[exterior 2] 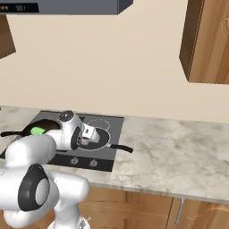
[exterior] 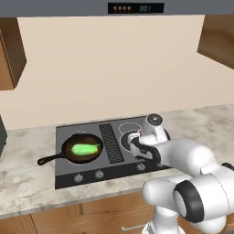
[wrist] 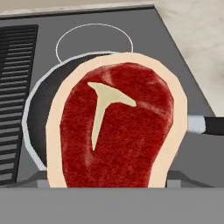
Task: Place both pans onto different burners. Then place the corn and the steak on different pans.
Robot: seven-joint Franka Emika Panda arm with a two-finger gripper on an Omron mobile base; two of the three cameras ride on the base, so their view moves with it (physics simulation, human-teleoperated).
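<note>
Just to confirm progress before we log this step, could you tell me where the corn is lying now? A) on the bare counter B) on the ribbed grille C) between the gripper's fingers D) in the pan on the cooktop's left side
D: the corn lies inside the dark skillet on the left burner.

Corn [exterior: 85,149] in brown skillet [exterior: 68,154], red steak [wrist: 116,131] over grey pan [wrist: 43,109]

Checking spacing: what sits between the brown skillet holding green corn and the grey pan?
The black ribbed grille lies between them, seen in the left base view.
</note>
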